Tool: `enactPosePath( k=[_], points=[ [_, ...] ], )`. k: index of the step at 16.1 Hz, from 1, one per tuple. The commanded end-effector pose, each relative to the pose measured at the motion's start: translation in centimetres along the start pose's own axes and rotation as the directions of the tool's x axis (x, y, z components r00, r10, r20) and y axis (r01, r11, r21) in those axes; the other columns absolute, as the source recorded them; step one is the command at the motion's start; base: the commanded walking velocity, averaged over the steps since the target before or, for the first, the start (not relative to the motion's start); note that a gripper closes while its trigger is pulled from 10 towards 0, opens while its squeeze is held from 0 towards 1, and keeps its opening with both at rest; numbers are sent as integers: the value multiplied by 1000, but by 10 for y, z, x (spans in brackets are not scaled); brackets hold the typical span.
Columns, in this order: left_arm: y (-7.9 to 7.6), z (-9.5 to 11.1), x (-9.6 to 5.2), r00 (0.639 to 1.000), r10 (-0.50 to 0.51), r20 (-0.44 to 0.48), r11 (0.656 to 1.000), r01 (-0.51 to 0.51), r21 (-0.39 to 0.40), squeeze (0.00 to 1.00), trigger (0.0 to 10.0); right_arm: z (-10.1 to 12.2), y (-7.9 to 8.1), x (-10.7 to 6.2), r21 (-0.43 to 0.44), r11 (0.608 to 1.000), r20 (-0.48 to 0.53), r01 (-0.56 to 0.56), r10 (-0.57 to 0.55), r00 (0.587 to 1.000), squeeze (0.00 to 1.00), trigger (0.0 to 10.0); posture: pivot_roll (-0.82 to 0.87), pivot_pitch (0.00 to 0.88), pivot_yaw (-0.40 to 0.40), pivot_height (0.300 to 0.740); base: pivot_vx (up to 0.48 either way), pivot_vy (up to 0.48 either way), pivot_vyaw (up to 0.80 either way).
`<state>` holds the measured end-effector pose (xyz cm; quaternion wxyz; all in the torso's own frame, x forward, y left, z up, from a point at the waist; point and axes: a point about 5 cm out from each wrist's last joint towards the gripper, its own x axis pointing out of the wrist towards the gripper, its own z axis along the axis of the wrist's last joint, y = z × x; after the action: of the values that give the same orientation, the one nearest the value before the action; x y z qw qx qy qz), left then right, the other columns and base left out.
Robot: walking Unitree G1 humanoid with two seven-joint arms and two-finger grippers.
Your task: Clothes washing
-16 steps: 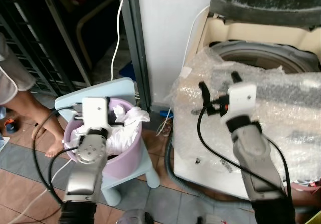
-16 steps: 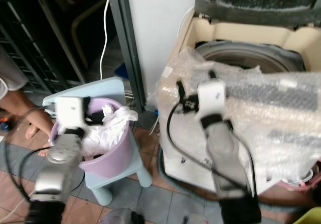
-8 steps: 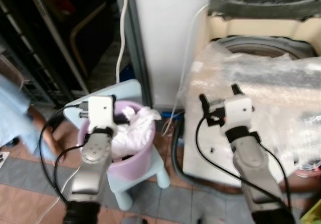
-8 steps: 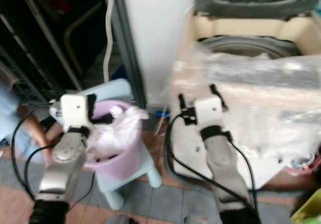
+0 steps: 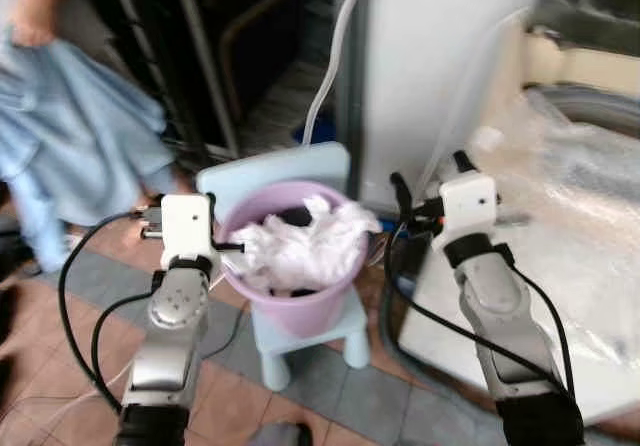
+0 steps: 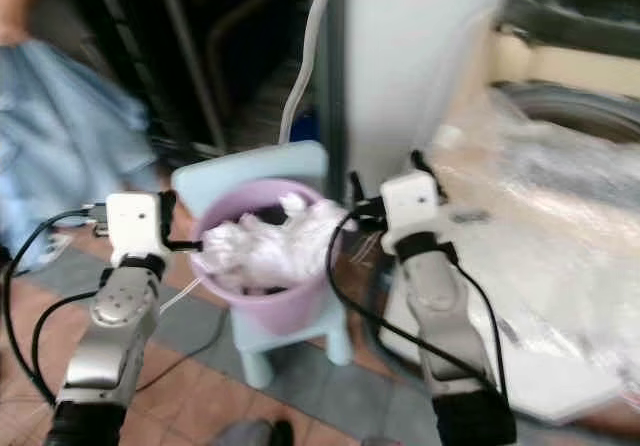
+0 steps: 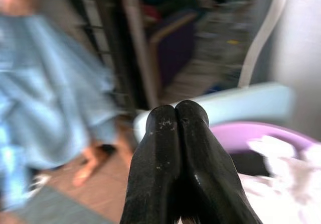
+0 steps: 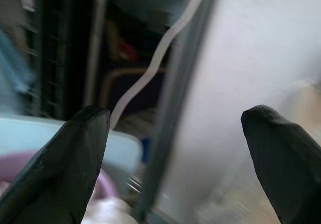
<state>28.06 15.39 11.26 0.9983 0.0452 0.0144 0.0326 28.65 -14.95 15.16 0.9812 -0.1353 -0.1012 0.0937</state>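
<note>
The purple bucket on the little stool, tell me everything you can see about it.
The purple bucket is a round, pale lilac tub that looks like plastic. It stands upright on a light blue stool, which sits on the tiled floor beside the washing machine. It is heaped above its rim with crumpled white laundry, with something dark showing at the back. The left gripper hangs at its left rim, fingers closed; whether it touches is unclear. The open right gripper is off to its right.

Both silver arms reach forward at about the same height. The left tool [image 7: 176,114] has its fingers pressed together; the right tool [image 8: 175,128] has its fingers spread wide.
</note>
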Motion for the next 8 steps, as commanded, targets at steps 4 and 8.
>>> enactPosePath(
  k=[4,8],
  points=[
    [0,-1,-2,1000,-15,-11,1000,15,2,0,10000,-2,-4,7,-24,999,-13,-26,25,1000,0,10000,-43,0,95,740,0,0,800],
    [1,-2,-4,1000,-22,-16,1000,22,3,0,10000,-6,-5,10,-41,999,-38,-23,21,999,0,10000,-33,0,92,740,0,0,800]
  ],
)
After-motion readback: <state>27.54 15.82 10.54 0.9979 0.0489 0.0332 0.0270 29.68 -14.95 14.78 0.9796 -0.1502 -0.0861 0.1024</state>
